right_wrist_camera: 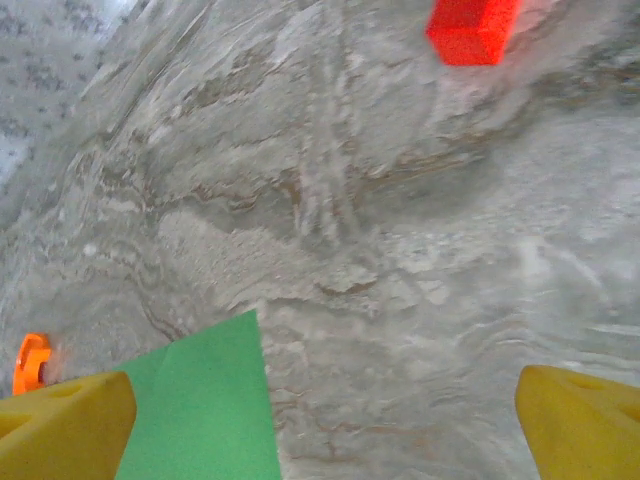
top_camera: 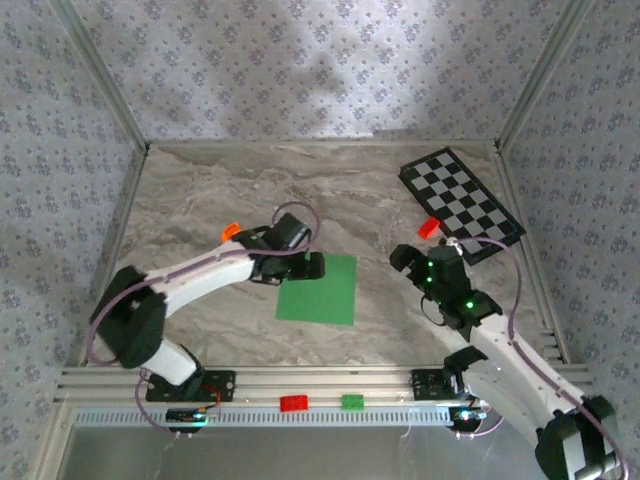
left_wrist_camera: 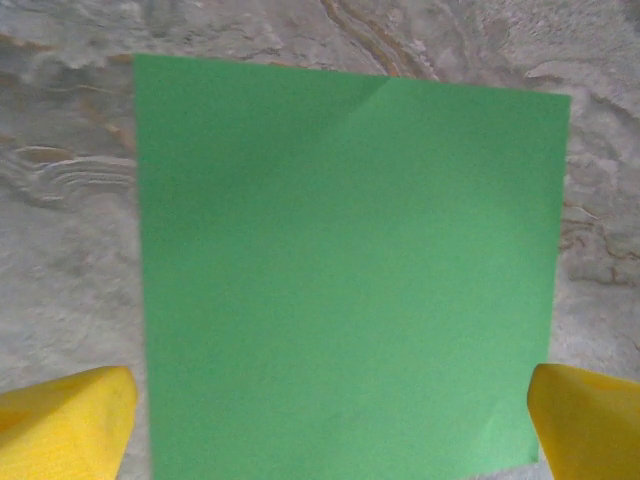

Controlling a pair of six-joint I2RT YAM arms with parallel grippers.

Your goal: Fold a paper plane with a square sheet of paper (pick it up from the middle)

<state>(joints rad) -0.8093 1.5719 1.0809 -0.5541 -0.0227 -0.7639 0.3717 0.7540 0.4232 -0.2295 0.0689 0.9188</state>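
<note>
Left wrist view looks down on the square sheet of paper, which lies flat and unfolded on the marble table, near the middle and a little toward the arms. The left gripper hangs over the far left part of the sheet. Its jaws are spread wide with nothing between them, above the sheet near its far edge. A faint crease seems to run in from the far edge, but I cannot be sure.

The right gripper is also wide open and empty. It waits to the right of the sheet, apart from it, with the red brick and the checkered board beyond it.

No fold is made yet, so I judge the step in hand is the first pick-up. The task asks to take the paper from the middle, so the left gripper should come more over the centre of the sheet before it goes down, not over the corner. Thin paper lying flat gives the fingers no edge to catch. A good way is probably to touch down softly with the jaws wide, then close slowly so the paper rises into a small ridge between them — and only then lift.

Too much pressure may crumple the sheet or push it along the smooth marble. The right gripper could hold one corner if it slides.
</note>
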